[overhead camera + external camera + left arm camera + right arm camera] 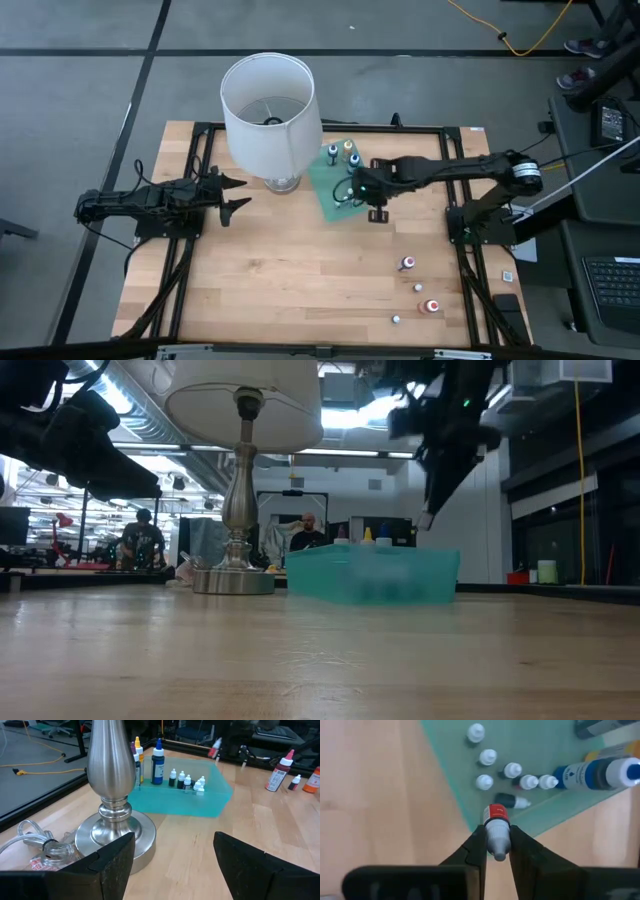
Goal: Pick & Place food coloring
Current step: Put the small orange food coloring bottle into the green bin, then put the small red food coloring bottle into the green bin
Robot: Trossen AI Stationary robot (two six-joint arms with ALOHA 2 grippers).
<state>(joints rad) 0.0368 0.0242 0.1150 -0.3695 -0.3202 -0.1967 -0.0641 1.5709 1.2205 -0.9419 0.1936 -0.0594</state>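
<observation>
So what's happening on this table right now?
The right gripper is shut on a small red food coloring bottle with a white cap, holding it above the edge of the green tray. Several small bottles already stand in the tray beside some taller ones. A few more bottles wait on the table near the right arm. The left gripper waits open beside the lamp.

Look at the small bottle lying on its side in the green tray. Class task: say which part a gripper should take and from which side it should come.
The toppled bottle lies flat in the green tray, its white cap toward the upright bottles. Probably best: descend from above and close across its dark body, fingers on the two long sides, since neighbours crowd the cap end.
</observation>
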